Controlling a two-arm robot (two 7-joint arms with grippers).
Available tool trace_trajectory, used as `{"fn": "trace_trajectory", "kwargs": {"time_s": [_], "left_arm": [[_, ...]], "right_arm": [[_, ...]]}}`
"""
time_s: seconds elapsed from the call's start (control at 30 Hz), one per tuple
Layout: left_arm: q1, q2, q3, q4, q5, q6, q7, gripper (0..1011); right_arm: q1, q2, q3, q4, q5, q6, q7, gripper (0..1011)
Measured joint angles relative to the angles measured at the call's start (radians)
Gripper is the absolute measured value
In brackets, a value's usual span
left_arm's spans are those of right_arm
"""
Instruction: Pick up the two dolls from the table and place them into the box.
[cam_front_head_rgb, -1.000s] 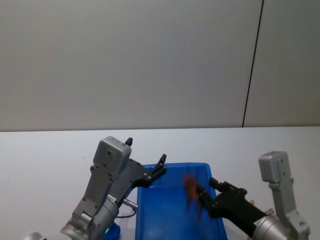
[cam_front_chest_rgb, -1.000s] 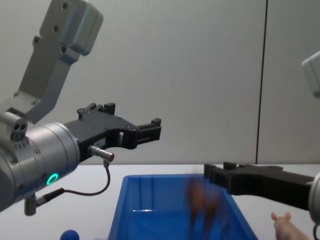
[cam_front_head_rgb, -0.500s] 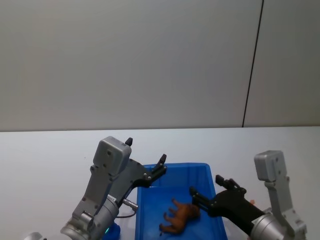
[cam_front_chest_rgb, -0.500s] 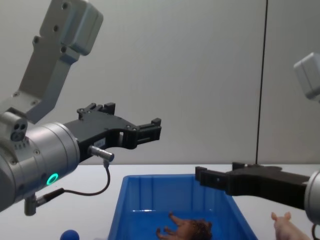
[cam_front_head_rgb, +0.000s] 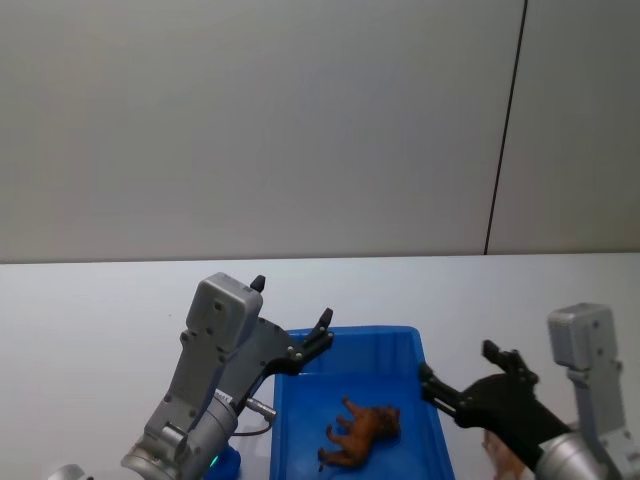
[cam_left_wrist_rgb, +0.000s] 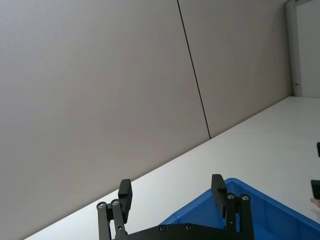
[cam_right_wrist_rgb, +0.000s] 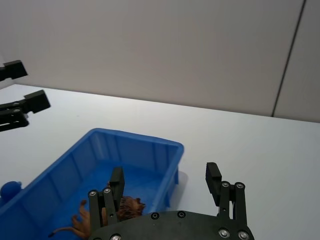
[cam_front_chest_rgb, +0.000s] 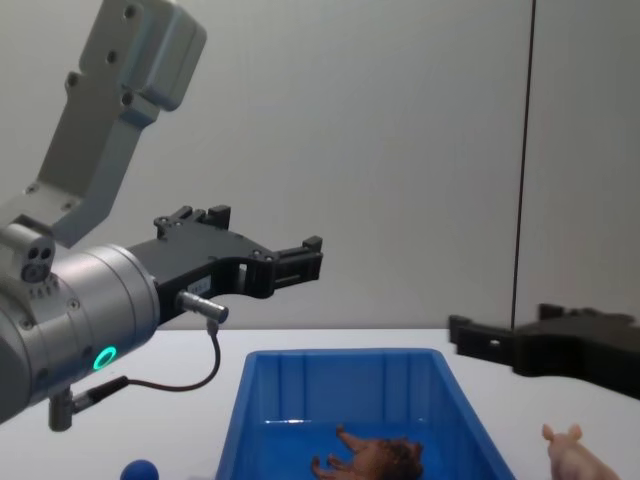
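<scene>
the brown doll (cam_front_head_rgb: 362, 432) lay on its side on the floor of the box (cam_front_head_rgb: 350, 331), near the middle, with its legs stuck out and its shaggy head toward the right wall. the pink doll (cam_front_chest_rgb: 575, 455) was outside the box, on the tabletop (cam_front_head_rgb: 100, 310) just to the right of it (only its head and back showed at the bottom of the chest view). the box itself sat on the tabletop close in front of the robot, between the two arms.

the right hand (cam_right_wrist_rgb: 165, 175) hung above the tabletop just beyond the right rim of the box, over the pink doll, with its fingers spread wide and nothing between them. the left hand (cam_left_wrist_rgb: 171, 192) hovered in the air over the far left corner of the box, fingers likewise apart and empty, pointing across toward the right.

a small blue ball (cam_front_chest_rgb: 138, 468) rested on the tabletop just left of the box, under the left arm. a plain grey wall (cam_front_head_rgb: 250, 120) stood behind the tabletop.
</scene>
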Motion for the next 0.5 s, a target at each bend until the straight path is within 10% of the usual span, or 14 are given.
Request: {"fn": "trace_trajectory", "kwargs": {"time_s": [0.5], "left_arm": [[0.0, 0.0, 0.0, 0.0, 0.0, 0.0, 0.0, 1001]], "right_arm": [[-0.101, 0.05, 0.024, -0.081, 0.002, 0.031, -0.134, 1001]]}}
